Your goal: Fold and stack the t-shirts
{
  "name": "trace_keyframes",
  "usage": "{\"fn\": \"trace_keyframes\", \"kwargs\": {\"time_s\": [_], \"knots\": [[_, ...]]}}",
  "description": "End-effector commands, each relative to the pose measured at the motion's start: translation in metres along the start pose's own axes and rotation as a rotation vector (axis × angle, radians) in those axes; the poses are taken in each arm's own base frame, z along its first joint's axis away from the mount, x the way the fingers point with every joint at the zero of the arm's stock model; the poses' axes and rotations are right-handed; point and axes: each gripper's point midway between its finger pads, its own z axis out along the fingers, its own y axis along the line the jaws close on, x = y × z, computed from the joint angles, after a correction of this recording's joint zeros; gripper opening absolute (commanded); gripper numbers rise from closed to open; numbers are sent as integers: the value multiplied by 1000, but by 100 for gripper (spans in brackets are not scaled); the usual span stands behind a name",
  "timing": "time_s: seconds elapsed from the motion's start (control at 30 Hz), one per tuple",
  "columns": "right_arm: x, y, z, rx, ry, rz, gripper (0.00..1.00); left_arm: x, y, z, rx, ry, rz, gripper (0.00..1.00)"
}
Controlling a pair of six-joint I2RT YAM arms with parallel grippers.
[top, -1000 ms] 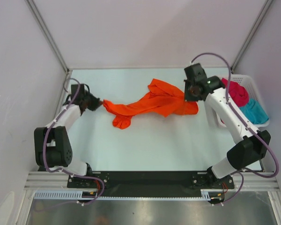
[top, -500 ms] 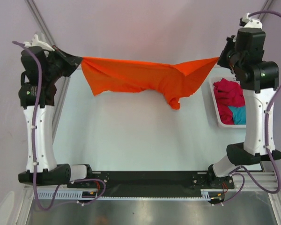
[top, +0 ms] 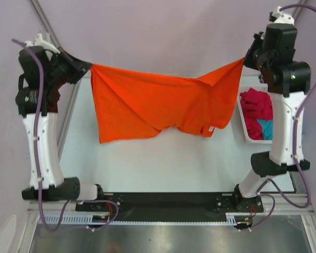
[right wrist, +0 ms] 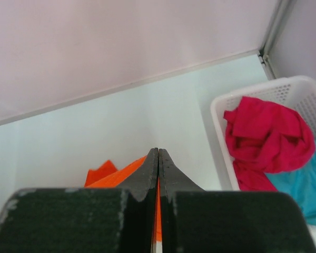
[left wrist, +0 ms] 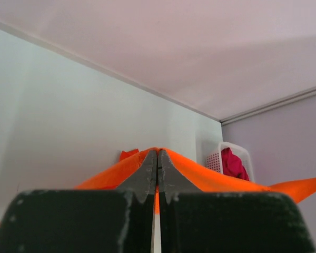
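Pale, near-white tabletop (top: 163,163) inside a lilac-walled enclosure. For the top view we set the clock with 12 at the far wall and 6 at the arm bases.

Left arm (top: 42,147): raised and extended, wrist at about 10 o'clock. Left gripper (top: 87,67) is clamped on one upper corner of the orange t-shirt (top: 158,105). In the left wrist view we see the two dark fingers (left wrist: 147,176) pressed flat together, with orange cloth pinched in the seam and falling away on both sides.

Right arm (top: 284,132): likewise raised, wrist at about 2 o'clock. Right gripper (top: 246,58) is clamped on the opposite upper corner of the same shirt. The right wrist view shows its jaws meeting, with a thin orange strip between them and more orange below at 7 o'clock.

The orange shirt hangs between the two grippers as a spread sheet, from 10 o'clock across to 2 o'clock. Its top edge sags slightly toward the middle. The lower edge is uneven and reaches lowest at the left corner, toward 8 o'clock. A small tab hangs from the lower edge right of centre. We cannot tell whether any of the lower edge touches the surface.

A white lattice basket (top: 245,137) sits at 3 o'clock, by the right arm. The crimson t-shirt (top: 255,105) lies bunched inside at the far end. The teal t-shirt (top: 268,129) lies touching it on the near side. Both are crumpled. The right edge of the orange shirt overlaps the basket's left wall in the top view.
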Motion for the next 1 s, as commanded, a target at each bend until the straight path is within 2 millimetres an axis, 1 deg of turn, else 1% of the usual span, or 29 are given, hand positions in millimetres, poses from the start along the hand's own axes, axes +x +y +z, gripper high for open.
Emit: {"fn": "trace_keyframes", "kwargs": {"time_s": [0.0, 0.03, 0.07, 0.1, 0.13, 0.17, 0.2, 0.23, 0.27, 0.3, 0.33, 0.37, 0.4, 0.43, 0.47, 0.5, 0.53, 0.57, 0.6, 0.63, 0.67, 0.73, 0.77, 0.83, 0.87, 0.9, 0.93, 0.97], "knots": [[-9, 15, 62, -18, -12, 28, 0, -16, 18, 63, -3, 44, 24, 0], [4, 19, 96, -15, 24, 34, 0, -7, 43, 100, -49, 111, -6, 0], [-8, 15, 102, -13, -12, 53, 0, -31, 28, 102, -14, 63, 16, 0], [-4, 16, 125, -22, -5, 63, 0, -33, 38, 118, -25, 81, 3, 0], [-7, 15, 130, -31, -17, 87, 0, -31, 53, 142, -40, 93, -27, 0], [-9, 14, 137, -39, -23, 98, 0, -43, 49, 148, -17, 61, -38, 0], [-18, 7, 140, -43, -51, 113, 0, -52, 58, 153, -47, 34, -43, 0], [-24, 5, 138, -47, -67, 121, 0, -55, 66, 163, -64, 26, -48, 0], [-31, 2, 135, -50, -88, 123, 0, -66, 58, 159, -44, -6, -50, 0], [-37, -4, 132, -42, -104, 125, 0, -75, 52, 159, -15, -36, -43, 0], [-49, -6, 116, -48, -139, 128, 0, -80, 42, 154, 18, -51, -35, 0], [-57, -5, 108, -60, -164, 129, 0, -85, 35, 150, 40, -71, -30, 0], [-67, -21, 100, -33, -193, 136, 0, -94, 25, 144, 67, -104, -14, 0], [-81, -23, 78, -34, -239, 129, 0, -104, 10, 127, 96, -145, 13, 0], [-92, -25, 64, -34, -278, 126, 0, -112, 0, 117, 117, -181, 35, 0], [-98, -28, 54, -19, -304, 121, 0, -117, -9, 107, 132, -210, 53, 0], [-99, -30, 48, -12, -311, 118, 0, -121, -14, 100, 141, -234, 67, 0], [-108, -30, 30, -17, -350, 117, 0, -126, -25, 85, 171, -267, 83, 0], [-108, -30, 27, -20, -348, 115, 0, -126, -27, 82, 179, -270, 85, 0], [-102, -29, 29, -29, -329, 115, 0, -123, -28, 81, 185, -261, 78, 0], [-96, -24, 30, -55, -303, 118, 0, -115, -24, 86, 188, -226, 66, 0], [-81, -19, 41, -77, -248, 119, 0, -104, -17, 96, 182, -182, 48, 0], [-61, -13, 59, -107, -171, 112, 0, -93, -6, 104, 159, -141, 31, 0], [-34, 0, 76, -156, -75, 110, 0, -80, 5, 111, 135, -98, 16, 0], [-6, 13, 90, -202, 14, 100, 0, -65, 17, 119, 107, -55, 0, 0], [15, 28, 101, -231, 75, 84, 0, -57, 21, 120, 96, -38, -1, 0], [33, 36, 109, -246, 121, 75, 0, -51, 22, 116, 90, -30, 5, 0], [51, 57, 113, -293, 168, 58, 0, -36, 37, 123, 59, 10, -11, 0]]}}
